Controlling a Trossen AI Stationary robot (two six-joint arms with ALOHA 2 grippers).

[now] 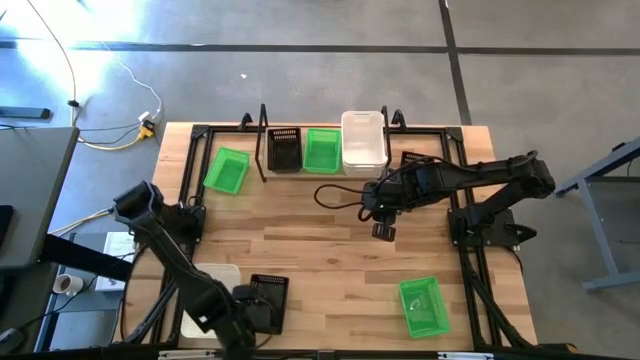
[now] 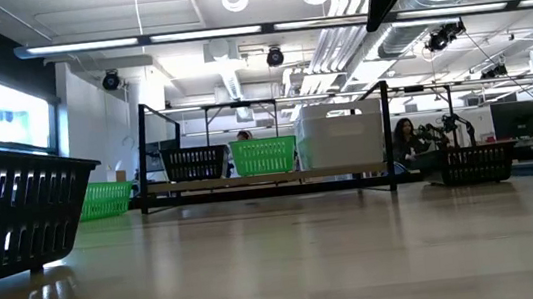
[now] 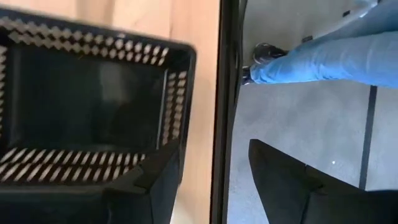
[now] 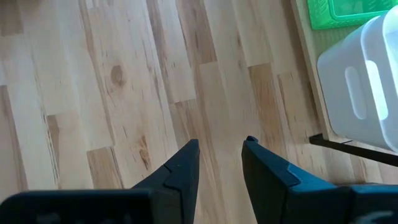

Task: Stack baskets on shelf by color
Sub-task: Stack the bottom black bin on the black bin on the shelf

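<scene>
On the far left of the butcher-block wooden surface (image 1: pixel 330 240), one bright green rectangular plastic basket (image 1: pixel 226 170) lies just outside the left wire end of the shelf. At the near left edge sits a white translucent basket (image 1: pixel 215 280), partly hidden under the left arm. Just right of it is a black perforated mesh basket (image 1: pixel 268 296), with the left gripper (image 1: pixel 262 318) at its near rim; in the left wrist view one finger (image 3: pixel 155 180) is at the near wall of this basket and the other is outside it over the floor, so the jaws stand apart, straddling that wall without visibly pinching it.

The narrow light-wood shelf with black wire frame ends (image 1: pixel 330 172) runs along the far edge. On it, left to right, stand a second black mesh basket (image 1: pixel 284 150), a second green basket (image 1: pixel 322 150) and a tall white translucent basket (image 1: pixel 364 140).

The right gripper (image 1: pixel 384 232) hovers over bare wood near the shelf, fingers (image 4: pixel 180 171) parted and empty.

Right of the shelf sits a third black mesh basket (image 1: pixel 415 160), partly under the right arm. Near right, a third green basket (image 1: pixel 424 306) rests alone.

Counted: three green, three black, two white.
</scene>
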